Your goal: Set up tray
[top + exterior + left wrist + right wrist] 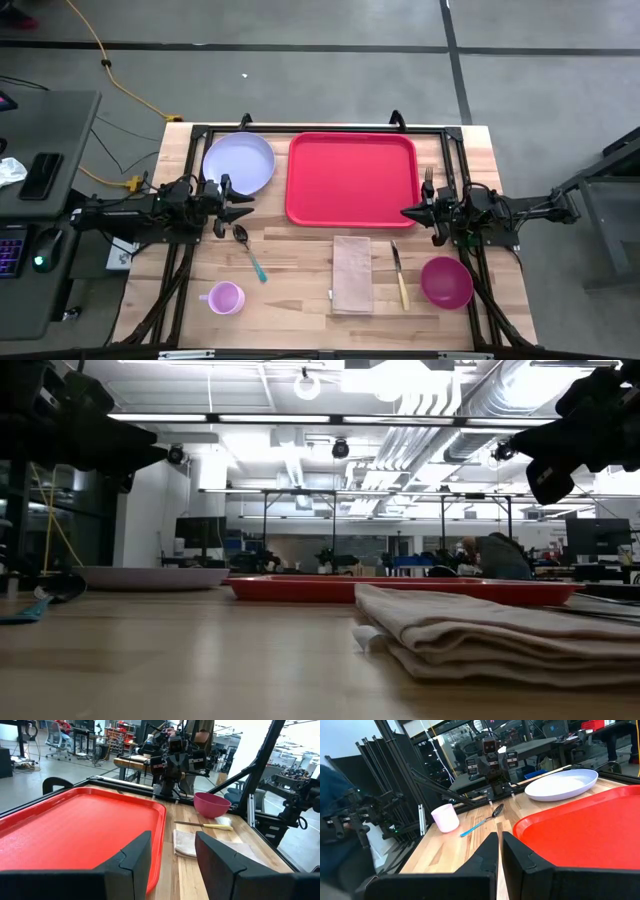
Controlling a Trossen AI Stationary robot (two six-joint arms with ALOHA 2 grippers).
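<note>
The red tray (352,180) lies flat at the table's far middle, with nothing on it. My left gripper (245,208) hovers level just off the tray's left side. It points toward the tray and stands open with nothing between its fingers (134,856). My right gripper (406,212) hovers level at the tray's near right corner. It points left, shut on nothing (500,851). A tan folded napkin (352,273) lies flat near the front edge, below the tray.
A lavender plate (238,163) sits left of the tray. A spoon (250,255) and a pink cup (225,298) lie at the near left. A knife (400,280) and a magenta bowl (446,282) are at the near right. A fork (428,180) lies beside the tray's right rim.
</note>
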